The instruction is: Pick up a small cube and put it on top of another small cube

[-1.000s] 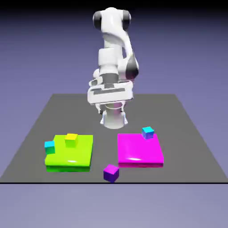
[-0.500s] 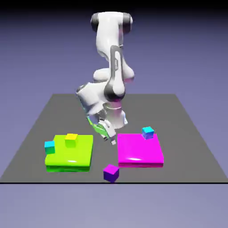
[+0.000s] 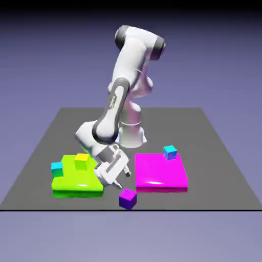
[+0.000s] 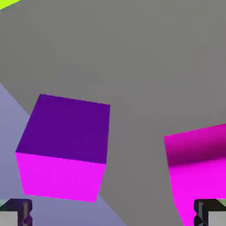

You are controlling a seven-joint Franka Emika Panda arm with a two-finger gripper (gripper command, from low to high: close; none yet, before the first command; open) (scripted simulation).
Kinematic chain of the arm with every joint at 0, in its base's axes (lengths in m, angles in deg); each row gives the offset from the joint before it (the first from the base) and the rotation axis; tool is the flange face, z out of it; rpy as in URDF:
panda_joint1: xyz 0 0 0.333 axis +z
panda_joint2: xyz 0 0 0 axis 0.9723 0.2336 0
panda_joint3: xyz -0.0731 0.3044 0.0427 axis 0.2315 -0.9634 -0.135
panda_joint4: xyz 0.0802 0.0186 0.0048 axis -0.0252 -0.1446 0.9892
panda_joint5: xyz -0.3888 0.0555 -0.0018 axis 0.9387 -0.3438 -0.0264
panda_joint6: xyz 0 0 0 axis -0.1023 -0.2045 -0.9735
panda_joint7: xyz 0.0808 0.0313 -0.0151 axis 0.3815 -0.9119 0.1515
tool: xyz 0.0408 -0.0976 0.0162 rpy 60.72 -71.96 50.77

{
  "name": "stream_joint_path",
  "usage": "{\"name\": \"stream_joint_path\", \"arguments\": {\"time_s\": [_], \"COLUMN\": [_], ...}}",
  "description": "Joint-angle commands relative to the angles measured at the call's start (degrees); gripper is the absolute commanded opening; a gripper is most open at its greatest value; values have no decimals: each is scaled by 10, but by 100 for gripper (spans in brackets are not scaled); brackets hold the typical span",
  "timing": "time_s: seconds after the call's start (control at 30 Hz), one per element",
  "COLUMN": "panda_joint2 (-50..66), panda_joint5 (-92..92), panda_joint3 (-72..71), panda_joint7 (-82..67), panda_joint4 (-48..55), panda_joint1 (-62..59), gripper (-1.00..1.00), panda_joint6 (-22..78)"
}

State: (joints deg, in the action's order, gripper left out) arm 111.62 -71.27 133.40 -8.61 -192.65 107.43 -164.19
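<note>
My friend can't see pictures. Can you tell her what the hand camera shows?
A purple cube fills the left middle, sitting on the grey table. A magenta slab's corner is at right, and the open hand's two fingertips peek up from the bottom corners.

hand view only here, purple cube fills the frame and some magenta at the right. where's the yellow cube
Observer: The yellow cube sits on the lime slab, at the exterior view's left.
Operator: anything else on that slab
Observer: A cyan cube sits at its left edge.
Operator: is the gripper on the purple cube yet
Observer: No. The gripper hangs open just above the purple cube, between the lime slab and the magenta slab.
</note>
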Motion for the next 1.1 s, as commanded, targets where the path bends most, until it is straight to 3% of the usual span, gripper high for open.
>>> {"name": "stream_joint_path", "arguments": {"time_s": [0.0, 0.23, 0.27, 0.5, 1.07], "panda_joint2": [17, 114, 114, 6, -343], "panda_joint5": [-25, -125, -125, -18, 369], "panda_joint3": [13, -49, -49, 21, 37], "panda_joint7": [9, -8, -8, 10, 133], "panda_joint4": [7, 59, 59, 15, -101], "panda_joint1": [8, -2, -2, 12, -285], "gripper": [0, 0, -100, -100, -100], "panda_joint6": [16, 24, 24, -6, -87]}}
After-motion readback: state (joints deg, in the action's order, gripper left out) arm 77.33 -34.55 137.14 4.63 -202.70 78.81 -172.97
